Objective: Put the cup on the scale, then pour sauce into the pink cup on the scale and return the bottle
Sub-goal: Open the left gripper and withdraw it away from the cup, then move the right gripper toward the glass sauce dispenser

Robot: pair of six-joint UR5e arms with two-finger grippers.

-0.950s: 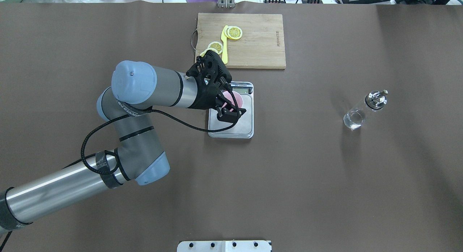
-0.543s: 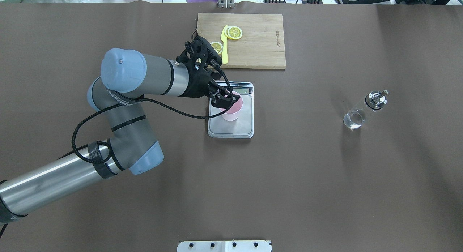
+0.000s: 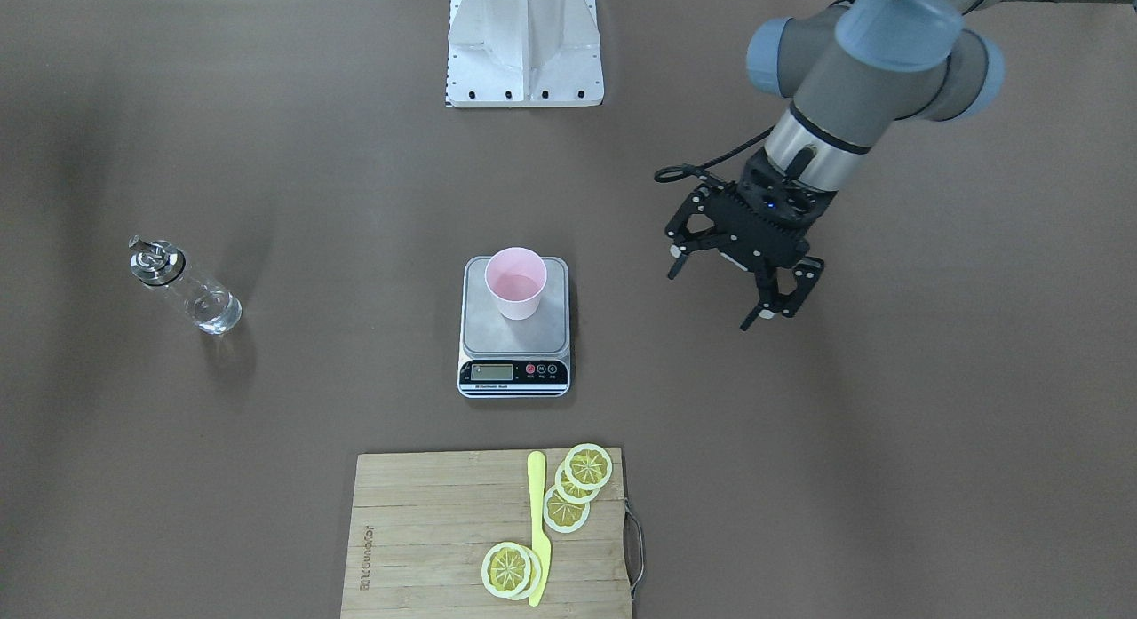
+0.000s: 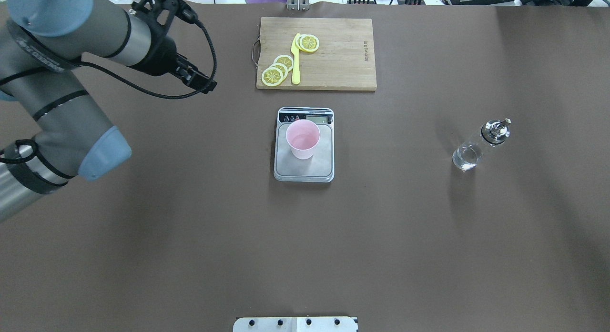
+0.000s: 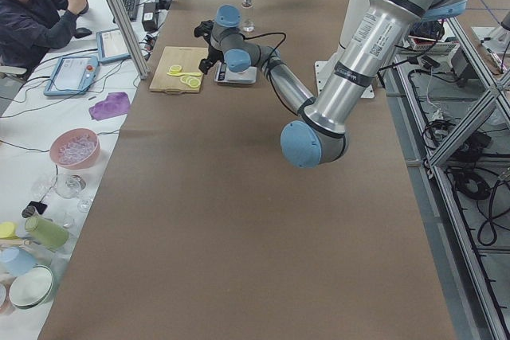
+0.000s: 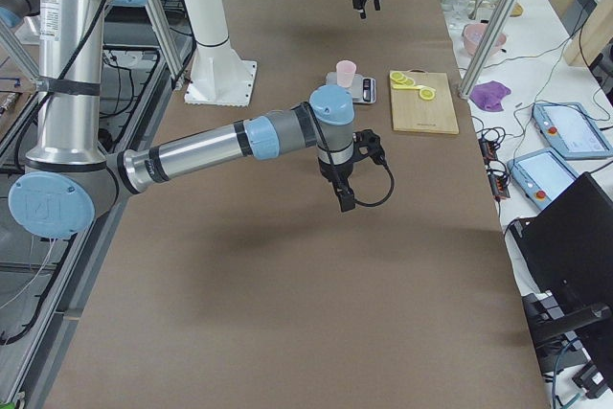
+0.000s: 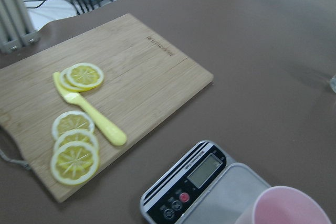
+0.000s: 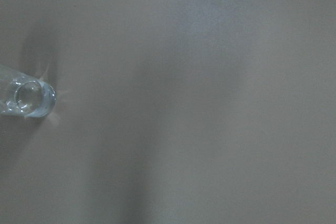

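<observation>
Clearly the left pincer (image 3: 724,295) is spread wide, with nothing between its fingers (image 3: 672,271) and nothing touching them. It hangs in the air on the robot's left of the scale (image 3: 513,335), pointing down at the bare brown worktop (image 4: 305,251). In the overhead view only its dark tip shows, past the wrist and its looping cable.

The right pincer (image 6: 345,196) appears only in the side view from the robot's right, small and dark against the worktop, so I cannot tell whether its jaws are apart or closed, or whether it holds anything. Its wrist camera looks straight down on the bottle (image 8: 26,98), which is cut off by that view's left edge.

The cup (image 4: 302,140) stands upright on the steel platform of the scale, within its edges, and looks empty. The left wrist view catches only part of its rim at the bottom right corner, beside the black display strip. The reading on the display is too small to make out.

From the left pincer the cup is well apart, toward the middle of the worktop. The bottle (image 4: 479,144) stands further still, on the robot's right, well apart from the scale. The sauce in it is clear and hard to see; I cannot tell its level.

Beyond the scale lies a cutting board (image 4: 333,55) with lemon slices (image 4: 274,75) and a yellow knife (image 4: 296,60).
</observation>
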